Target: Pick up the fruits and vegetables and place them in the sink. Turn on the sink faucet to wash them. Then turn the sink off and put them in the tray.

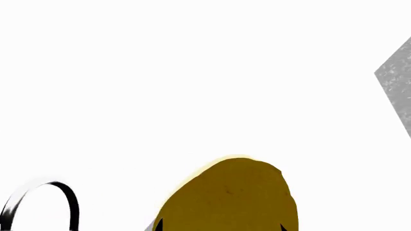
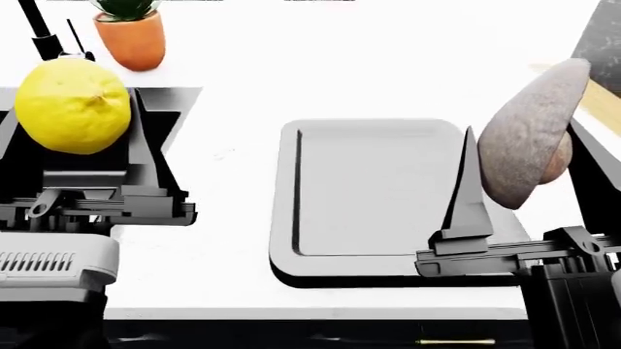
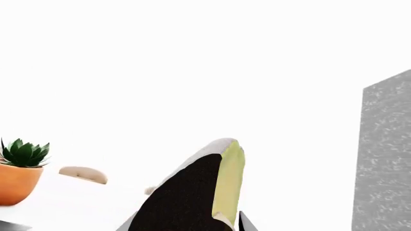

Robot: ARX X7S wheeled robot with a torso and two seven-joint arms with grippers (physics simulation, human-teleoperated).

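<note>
A: What does the left claw (image 2: 73, 109) have?

B: It is clamped on the lemon (image 2: 73, 105). The bright yellow fruit sits between the dark fingers (image 2: 141, 156), up off the bench (image 2: 233, 233), in front of the black sink (image 2: 179, 109). In the left wrist view the lemon (image 1: 234, 197) shows dull and mustard-coloured at the frame's edge, against plain white.

A: And the right claw (image 2: 519, 156)?

B: It grips the avocado half (image 2: 529, 134). From the head camera the dull brownish skin faces us, with a little of the rounded pit peeking out on the far side. One slim finger (image 2: 467, 189) presses its left edge; the other shows to the right of the fruit. The right wrist view shows the avocado half (image 3: 199, 192) edge-on: dark skin on one side, a strip of pale green flesh on the other.

A: Where is the tray?

B: The grey tray (image 2: 374, 258) lies flat on the white bench between the two claws, just below and left of the held avocado. Nothing rests in it.

A: Anything beyond that?

B: The black faucet post (image 2: 37, 25) stands behind the sink at the upper left. Beside it is a potted succulent (image 2: 131, 33) in an orange pot.
</note>
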